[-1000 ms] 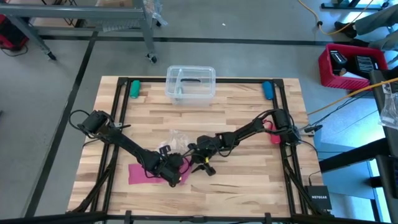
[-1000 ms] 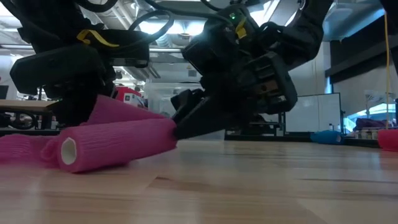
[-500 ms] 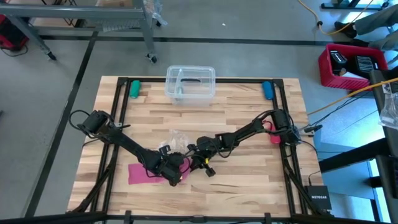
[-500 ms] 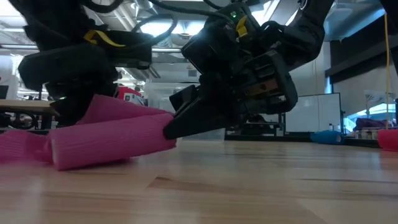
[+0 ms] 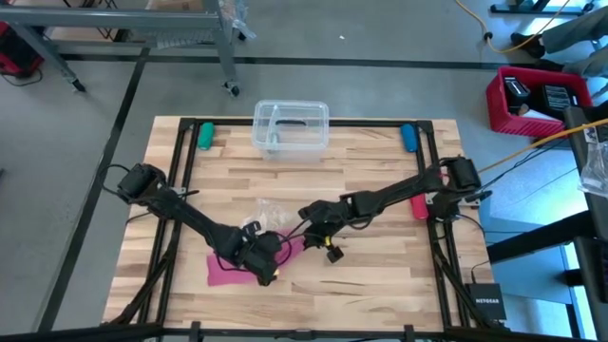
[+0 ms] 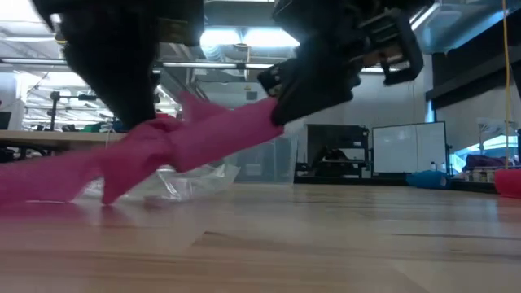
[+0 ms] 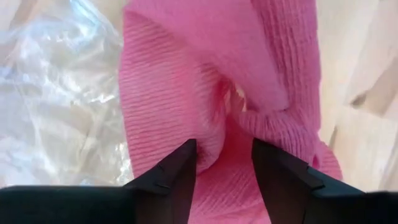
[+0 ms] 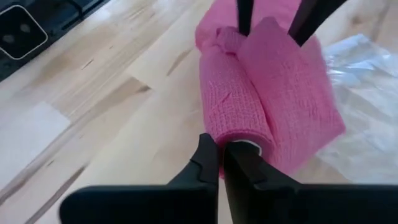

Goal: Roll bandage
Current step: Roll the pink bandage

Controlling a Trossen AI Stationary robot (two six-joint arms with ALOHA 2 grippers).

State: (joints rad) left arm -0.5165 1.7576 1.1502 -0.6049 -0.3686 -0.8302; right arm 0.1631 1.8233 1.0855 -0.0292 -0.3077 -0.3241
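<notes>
Here, closest to the right gripper (image 8: pixel 219 163), its two dark fingers (image 8: pixel 205 165) are pressed together on the near rim of the bandage (image 8: pixel 249 106), pinching the edge of the rolled pink tube right at the fingertips. In the low view that gripper (image 6: pixel 277 89) holds this end up off the wooden table (image 6: pixel 342 244), and the bandage (image 6: pixel 187 142) slopes down from it to the boards. Just past the right fingertips the pink fabric runs on as a thick roll with a looser fold beside it. Beyond that, the left gripper (image 8: pixel 273 22) comes in from the far side, its two fingers set apart with pink fabric between them.

From the left wrist, the left gripper (image 7: pixel 224 165) has its fingers (image 7: pixel 177 168) spread, and the bunched bandage (image 7: pixel 205 93) lies between and just ahead of them; whether they press on it cannot be told. Beside the fabric, to one side of those fingers, lies a crumpled clear plastic wrapper (image 7: pixel 59 99).

From above, the two grippers meet near the middle of the table's front half, the left gripper (image 5: pixel 264 261) over the bandage (image 5: pixel 228 269), the right gripper (image 5: pixel 309 231) just beside it. Farther off, at the table's far edge, sits a clear plastic box (image 5: pixel 291 126).
</notes>
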